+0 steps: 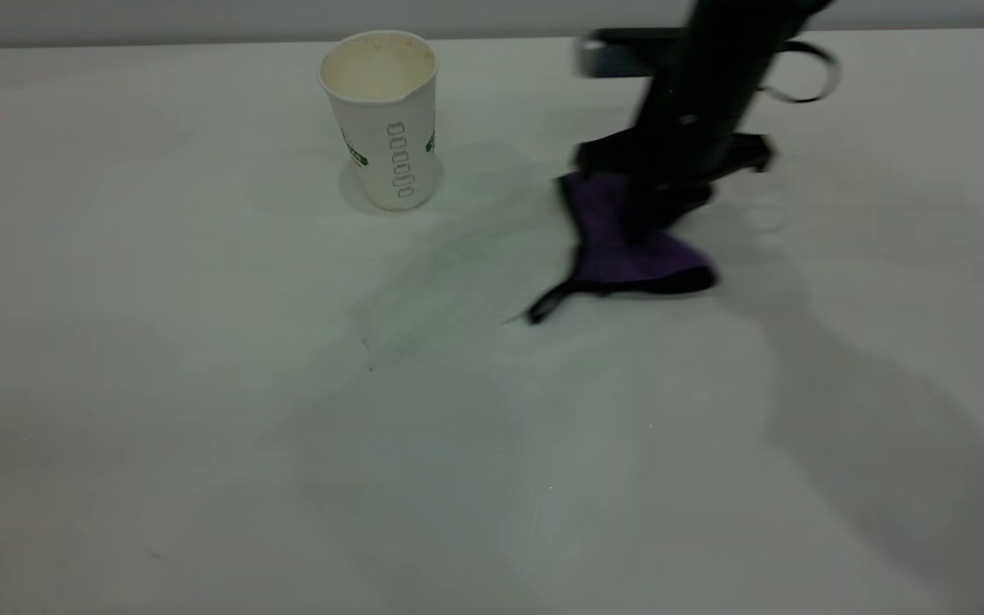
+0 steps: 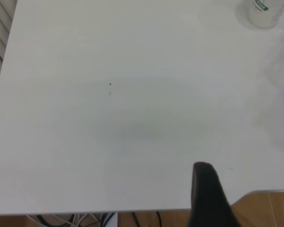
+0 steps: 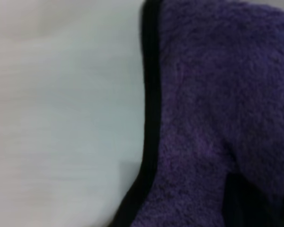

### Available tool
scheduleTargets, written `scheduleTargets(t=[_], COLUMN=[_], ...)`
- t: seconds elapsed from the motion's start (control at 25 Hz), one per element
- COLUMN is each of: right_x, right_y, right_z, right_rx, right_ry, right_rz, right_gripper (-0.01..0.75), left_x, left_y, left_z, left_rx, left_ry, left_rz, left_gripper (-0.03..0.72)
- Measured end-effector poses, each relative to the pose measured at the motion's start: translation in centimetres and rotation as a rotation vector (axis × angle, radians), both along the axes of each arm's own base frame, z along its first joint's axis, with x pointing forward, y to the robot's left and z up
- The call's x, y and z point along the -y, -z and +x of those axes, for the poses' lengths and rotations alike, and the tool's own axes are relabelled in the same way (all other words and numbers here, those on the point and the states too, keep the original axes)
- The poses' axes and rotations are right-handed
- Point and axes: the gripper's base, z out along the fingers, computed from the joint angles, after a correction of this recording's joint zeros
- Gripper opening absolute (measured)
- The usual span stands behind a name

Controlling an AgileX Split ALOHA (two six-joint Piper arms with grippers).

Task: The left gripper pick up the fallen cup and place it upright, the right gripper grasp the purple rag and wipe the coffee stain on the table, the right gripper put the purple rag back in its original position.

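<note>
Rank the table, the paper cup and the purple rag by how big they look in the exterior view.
1. The white table, filling nearly the whole view.
2 and 3. The purple rag and the paper cup look alike in size; the right gripper hides part of the rag, so no ranking.

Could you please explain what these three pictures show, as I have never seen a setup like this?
This is a two-armed robot at a white table. The wide picture comes from a camera looking over the table from the robot's side; the other two come from cameras on each arm's wrist. In the wide view, a white paper cup stands upright, and the right gripper presses a purple rag onto the table. No dark stain shows, only faint smears. The right wrist view shows that rag close up. The left wrist view shows mostly bare table, the cup at its edge and a black fingertip.
</note>
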Motion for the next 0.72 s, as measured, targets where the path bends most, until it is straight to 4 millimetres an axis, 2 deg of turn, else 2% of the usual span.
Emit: scheduleTargets(t=[0.28,0.36,0.44,0.48,0.56,0.6,0.64,0.72], right_x=[8.1,9.7,11.1,11.6,12.2,12.4,12.5,12.4], right_y=[-0.2,-0.6,-1.4,-2.2,-5.2,-7.3,-9.3,-14.4], right_z=[1.2,1.3,1.3,1.3,1.6,1.7,1.7,1.4], right_rx=[-0.088,-0.098,-0.105,-0.103,-0.067,-0.037,-0.012,0.046], right_ry=[0.191,0.209,0.193,0.173,0.144,0.13,0.121,0.111], right_rz=[-0.043,-0.055,-0.079,-0.099,-0.133,-0.146,-0.153,-0.153], right_gripper=[0.091,0.162,0.29,0.381,0.58,0.641,0.684,0.716], left_x=[0.0,0.0,0.0,0.0,0.0,0.0,0.0,0.0], left_y=[0.0,0.0,0.0,0.0,0.0,0.0,0.0,0.0], left_z=[0.0,0.0,0.0,0.0,0.0,0.0,0.0,0.0], left_rx=[0.0,0.0,0.0,0.0,0.0,0.0,0.0,0.0], left_ry=[0.0,0.0,0.0,0.0,0.0,0.0,0.0,0.0], left_rz=[0.0,0.0,0.0,0.0,0.0,0.0,0.0,0.0], left_gripper=[0.486,0.486,0.486,0.486,0.486,0.486,0.486,0.486])
